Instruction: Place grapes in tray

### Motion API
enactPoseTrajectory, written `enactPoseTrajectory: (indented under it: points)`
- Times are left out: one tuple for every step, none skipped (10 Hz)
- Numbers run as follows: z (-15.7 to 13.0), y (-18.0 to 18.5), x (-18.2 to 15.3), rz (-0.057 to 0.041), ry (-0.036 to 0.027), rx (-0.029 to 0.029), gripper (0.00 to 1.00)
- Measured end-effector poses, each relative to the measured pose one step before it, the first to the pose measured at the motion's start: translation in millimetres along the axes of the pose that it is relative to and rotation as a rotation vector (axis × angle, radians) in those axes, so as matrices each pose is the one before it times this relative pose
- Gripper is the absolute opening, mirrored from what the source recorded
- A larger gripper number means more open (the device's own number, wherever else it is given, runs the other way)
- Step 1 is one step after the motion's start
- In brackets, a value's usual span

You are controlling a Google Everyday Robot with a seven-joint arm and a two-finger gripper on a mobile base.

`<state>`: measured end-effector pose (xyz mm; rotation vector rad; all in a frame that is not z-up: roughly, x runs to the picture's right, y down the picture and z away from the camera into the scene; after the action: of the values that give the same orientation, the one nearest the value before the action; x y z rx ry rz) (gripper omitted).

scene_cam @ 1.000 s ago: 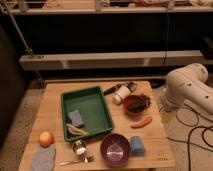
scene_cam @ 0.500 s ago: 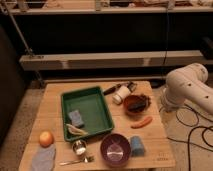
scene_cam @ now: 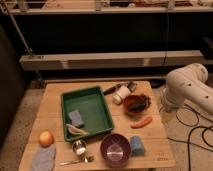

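One arm (scene_cam: 189, 90): white, rt of tray (scene_cam: 95, 107), past table's rt edge.
gripper: not made out in this view, somewhere on arm's side rt of tray; open/closed can't tell.
grapes: dark clump (scene_cam: 142, 101) at small brown-red bowl (scene_cam: 131, 106), rt of tray, apart from it; inside bowl or on its rim, can't tell.
tray pose: green, mid-table (scene_cam: 52, 102), turned a bit vs table edges.
tray inside: blue sponge (scene_cam: 76, 117) + pale item (scene_cam: 76, 130) in near-left part; far & rt floor bare.
tray rt side: white cup (scene_cam: 120, 94) on its side near far-rt corner, black-handled item (scene_cam: 111, 90) by it; orange sausage (scene_cam: 141, 122) nearer, well clear of rim.
tray near side: metal cup (scene_cam: 79, 147) + purple bowl (scene_cam: 116, 149) just beside near edge; blue cylinder (scene_cam: 137, 145) rt of purple bowl; spoon (scene_cam: 77, 161) at table's near edge.
tray left side: bare wood out to table edge; orange fruit (scene_cam: 46, 138) + grey-blue cloth (scene_cam: 43, 159) at near-left corner.
tray far side: bare wood strip to table's far edge.
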<state>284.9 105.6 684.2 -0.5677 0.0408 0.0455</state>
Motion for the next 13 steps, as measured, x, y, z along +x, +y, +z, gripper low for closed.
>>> enactPoseTrajectory:
  points:
    - [-0.03,-0.01,0.01,-0.00001,0.00002,0.00004,0.65]
    - [0.03,0.01,0.02,0.00003,0.00002,-0.00005,0.65]
    - [0.01,0.0,-0.04,-0.00003,-0.00007,-0.00003,0.65]
    - [-0.16,-0.28,0.12,0.00026,-0.00015,0.00038,0.65]
    - [0.68,-0.88,0.12,-0.00283,-0.0021,0.00011,0.65]
    - [0.8,-2.56,-0.03,-0.01954,-0.00682,0.00356,0.65]
    - [2.14,-7.18,-0.16,-0.04251,-0.02554,0.00127,0.65]
    - [3.43,-13.88,-2.91,-0.05564,-0.04988,0.00301,0.65]
    - [2.98,-11.38,0.04,-0.04422,-0.03842,-0.00121,0.65]
    - [4.94,-20.96,-0.7,-0.08132,-0.09029,-0.00479,0.65]
    - [4.27,-15.38,-0.91,-0.08414,-0.10448,-0.01002,0.65]
    - [1.28,-8.69,1.69,-0.0541,-0.07317,-0.00668,0.65]
    - [2.18,-9.51,1.7,-0.07569,-0.0936,-0.001,0.65]
